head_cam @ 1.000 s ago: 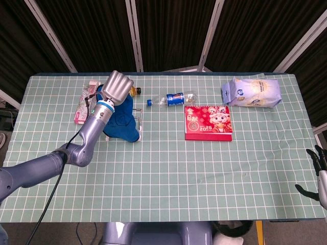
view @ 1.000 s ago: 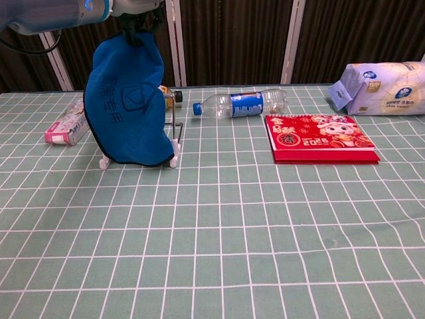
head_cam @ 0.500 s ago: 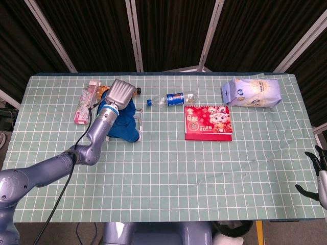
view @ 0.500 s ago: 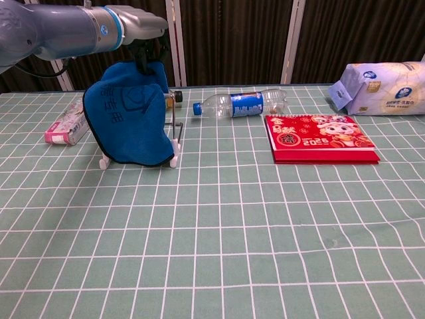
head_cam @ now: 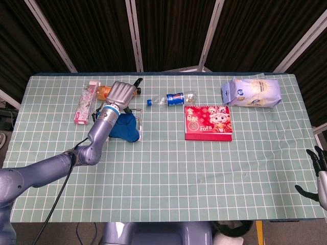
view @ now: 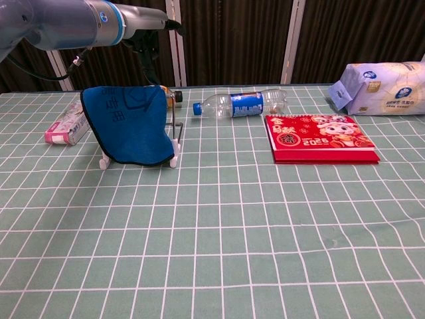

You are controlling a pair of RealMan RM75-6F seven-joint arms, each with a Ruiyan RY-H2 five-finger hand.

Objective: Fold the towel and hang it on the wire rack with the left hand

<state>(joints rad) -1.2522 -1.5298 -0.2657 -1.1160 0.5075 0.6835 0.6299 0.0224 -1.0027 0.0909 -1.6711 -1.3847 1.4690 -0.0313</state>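
Now the towel [view: 127,131] drapes over the rack [view: 174,141] at left of the table [view: 265,226]. Above it, the left robot hand [head_cam: 121,93] holds nothing, fingers apart. It should lift straight up, snagging no cloth. At lower right, the right robot hand [head_cam: 318,174] idles, fingers spread.

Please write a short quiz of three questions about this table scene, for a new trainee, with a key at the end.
1. True or false: the blue towel hangs over the wire rack.
2. What lies directly behind the red calendar? A) the clear plastic bottle B) a mug C) a spoon
3. Fill in: the left robot hand is ____ the towel, with a fingertip reaching the towel's top edge in the chest view.

Key: 1 true. 2 A. 3 above.
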